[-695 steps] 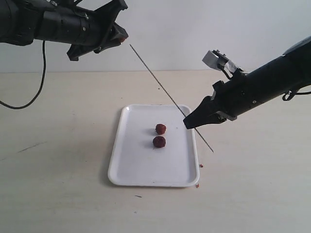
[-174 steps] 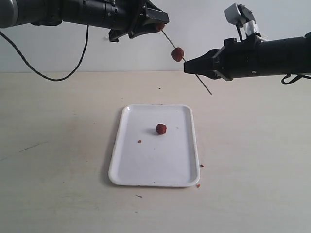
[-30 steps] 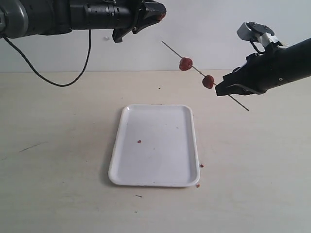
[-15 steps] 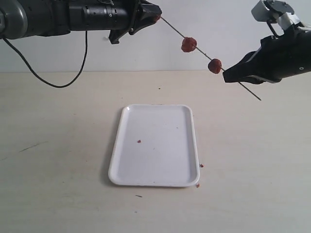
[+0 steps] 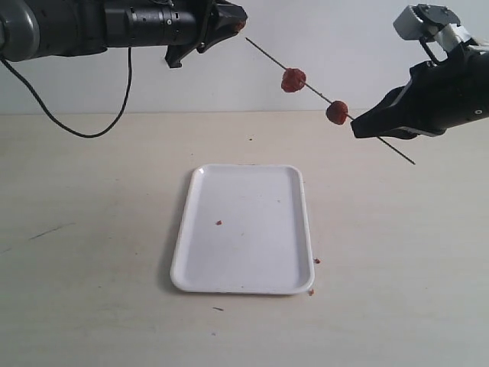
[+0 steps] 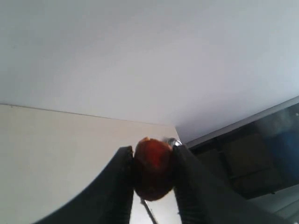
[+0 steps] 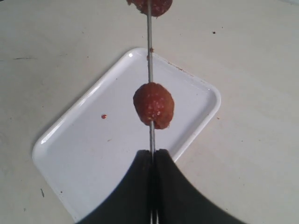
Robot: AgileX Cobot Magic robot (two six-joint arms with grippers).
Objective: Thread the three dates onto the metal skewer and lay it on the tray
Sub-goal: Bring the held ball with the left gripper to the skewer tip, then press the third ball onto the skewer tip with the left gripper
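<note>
My left gripper (image 5: 238, 25) is held high at the back left, shut on one date (image 6: 153, 168). The thin metal skewer (image 5: 367, 130) slants down to the right from just beside that date; whether its tip touches the date I cannot tell. Two dates are threaded on the skewer, one in its upper part and one near its middle (image 5: 293, 79), right by my right gripper (image 5: 357, 128). The right gripper (image 7: 153, 154) is shut on the skewer just behind the lower date (image 7: 153, 105). The white tray (image 5: 252, 252) lies below on the table with no dates on it.
Tiny reddish crumbs lie on the tray (image 5: 218, 222) and on the table by its right front corner (image 5: 316, 261). A black cable (image 5: 46, 115) hangs from the left arm. The beige tabletop (image 5: 92, 229) extends around the tray.
The right gripper has risen and shifted right with the skewer and its two dates, bringing the skewer's tip up beside the date in the left gripper. The left arm moved right and slightly up.
</note>
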